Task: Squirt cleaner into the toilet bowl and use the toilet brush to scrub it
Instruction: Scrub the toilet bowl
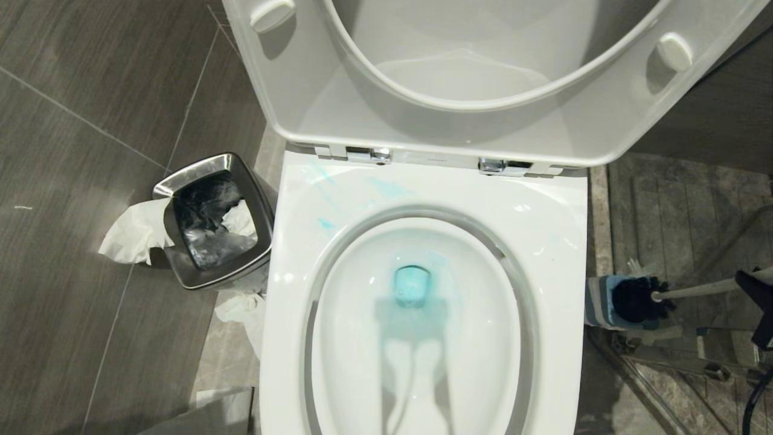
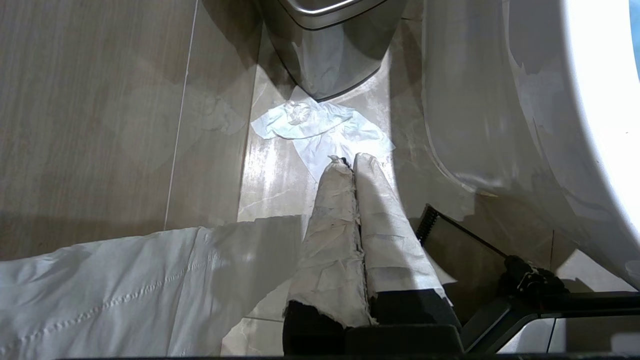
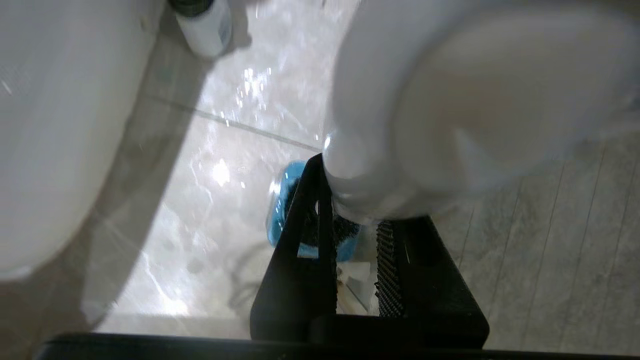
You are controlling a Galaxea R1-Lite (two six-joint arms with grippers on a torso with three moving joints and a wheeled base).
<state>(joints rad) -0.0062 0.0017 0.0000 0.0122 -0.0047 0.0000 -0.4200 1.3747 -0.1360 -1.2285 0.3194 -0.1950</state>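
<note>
The white toilet bowl stands with seat and lid raised. Turquoise cleaner tints the water at the drain, and thin blue smears mark the back rim. To the right of the toilet, the toilet brush has its black bristle head at the mouth of the blue holder, and its handle slants right. My right gripper is shut on the handle's rounded white end, above the holder. My left gripper, its fingers wrapped in paper, hangs shut and empty over the floor left of the toilet.
A steel bin with tissue hanging over its rim stands left of the toilet. Crumpled tissue lies on the floor in front of it, and a large white sheet nearby. A white bottle stands by the toilet base.
</note>
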